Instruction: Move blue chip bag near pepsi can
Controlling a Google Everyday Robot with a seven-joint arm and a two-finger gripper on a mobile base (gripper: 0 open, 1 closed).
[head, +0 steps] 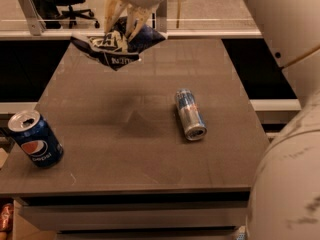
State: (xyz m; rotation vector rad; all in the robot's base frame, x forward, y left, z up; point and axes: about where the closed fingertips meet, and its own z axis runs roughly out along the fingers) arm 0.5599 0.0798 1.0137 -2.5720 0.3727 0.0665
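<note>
The gripper (121, 30) pinches the blue chip bag (119, 53) aloft over the table (125, 156). The pepsi can (36, 145) stands front-left.

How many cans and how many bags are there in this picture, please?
Cans: 2, the upright pepsi can and a silver-blue can lying on the table.
Bags: 1, the chip bag, held above the table by the gripper.
Total: 3.

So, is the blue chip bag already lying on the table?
No, the tool holds the blue chip bag in the air over the far left of the table.
</note>
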